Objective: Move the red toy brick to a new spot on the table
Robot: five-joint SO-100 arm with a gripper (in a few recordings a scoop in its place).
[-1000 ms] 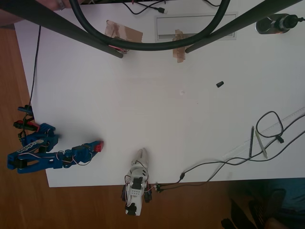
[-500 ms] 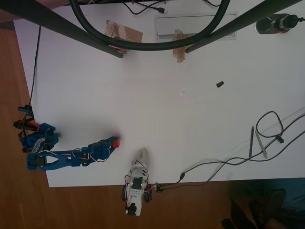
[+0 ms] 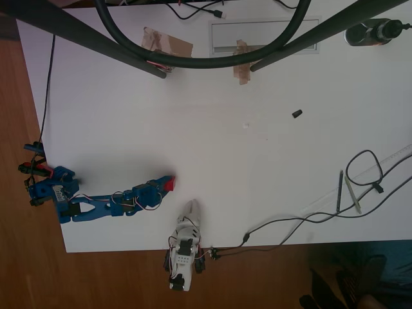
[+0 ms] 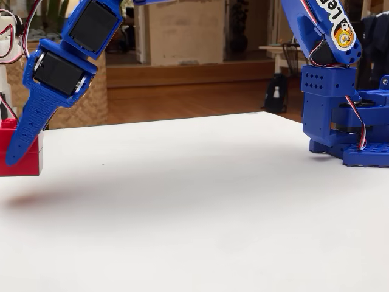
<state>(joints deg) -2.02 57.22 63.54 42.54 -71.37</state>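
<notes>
The red toy brick (image 3: 169, 185) is clamped at the tip of my blue gripper (image 3: 165, 186), which is shut on it over the near-left part of the white table (image 3: 212, 148) in the overhead view. In the fixed view the brick (image 4: 29, 163) hangs at the left edge a little above the table (image 4: 213, 213), with a faint reddish shadow beneath it. One blue finger (image 4: 33, 118) slants across its front; the other finger is hidden behind the brick.
A small black bit (image 3: 297, 114) lies right of centre. Brown tape patches (image 3: 168, 44) sit at the far edge, with a dark bottle (image 3: 368, 32) at the far right. Cables (image 3: 364, 168) and pens (image 3: 344, 191) lie on the right. The arm's base (image 4: 349, 131) stands at the table's left edge.
The arm has stretched out to the right in the overhead view, carrying the red brick further in from the table's left edge.
</notes>
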